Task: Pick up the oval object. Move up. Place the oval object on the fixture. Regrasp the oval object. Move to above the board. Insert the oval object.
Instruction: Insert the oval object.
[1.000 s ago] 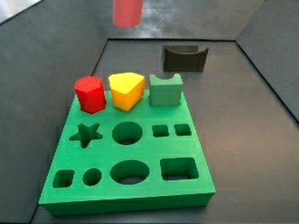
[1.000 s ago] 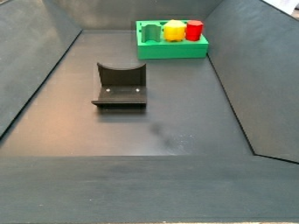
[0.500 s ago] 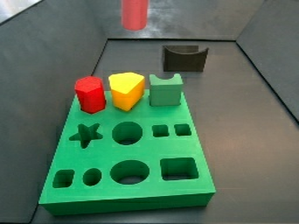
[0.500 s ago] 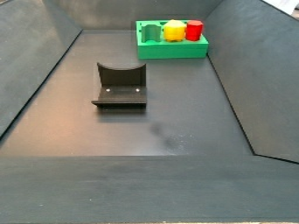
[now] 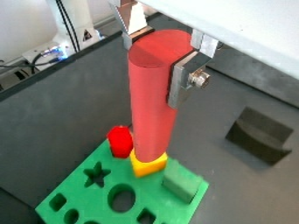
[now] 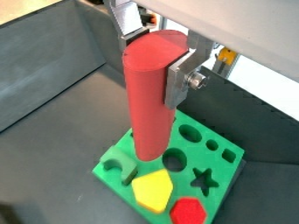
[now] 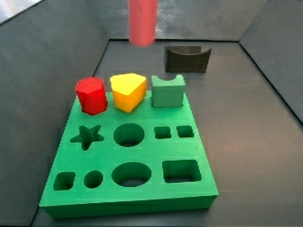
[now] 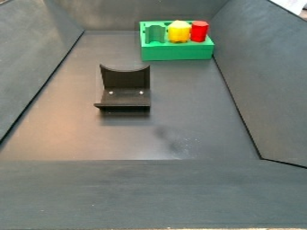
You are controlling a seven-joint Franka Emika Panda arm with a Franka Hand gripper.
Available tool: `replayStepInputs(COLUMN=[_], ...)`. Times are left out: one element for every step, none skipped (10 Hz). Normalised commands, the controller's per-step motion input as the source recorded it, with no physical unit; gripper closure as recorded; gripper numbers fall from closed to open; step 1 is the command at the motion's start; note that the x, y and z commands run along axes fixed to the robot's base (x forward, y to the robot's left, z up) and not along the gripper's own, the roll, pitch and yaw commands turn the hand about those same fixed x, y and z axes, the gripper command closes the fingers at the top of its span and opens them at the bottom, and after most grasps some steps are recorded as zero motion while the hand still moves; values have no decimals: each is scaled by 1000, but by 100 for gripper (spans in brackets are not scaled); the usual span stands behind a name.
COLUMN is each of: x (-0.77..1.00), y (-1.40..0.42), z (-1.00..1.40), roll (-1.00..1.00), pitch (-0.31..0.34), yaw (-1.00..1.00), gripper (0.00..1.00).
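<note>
High above the board (image 7: 133, 160) — oval object (image 5: 153, 96) hanging upright, clamped at its upper end between the fingers (image 5: 184, 79) of the gripper (image 6: 160, 48), fixture (image 8: 124, 88) standing bare. Judged past the regrasp — only lowering into the oval hole left.

Oval object (image 6: 153, 96) between gripper (image 6: 158, 54) jaws
</note>
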Motion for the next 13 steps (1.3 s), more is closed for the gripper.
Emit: replayStepInputs(x=[66,54,23,23,11,0,0,0,0,0,0,0,0], y=[-466,-466,-451,-403,-389,-383,-334,-303,-260,-231,-209,-174,-160], z=[-257,-254,-280,-260,-260,-263,-229,-237,-246,-251,-260,-280,-306], roll=[0,0,0,0,0,0,0,0,0,0,0,0,0], pitch=[-131,-126,-127,-113,-104,-90,-57,-47,-33,-11,0,0,0], yaw=[-500,-646,-703,-743,-760,-771,-834,-857,-891,-909,-929,-946,-954], gripper=[100,100,100,100,100,100,100,100,100,100,100,100,100])
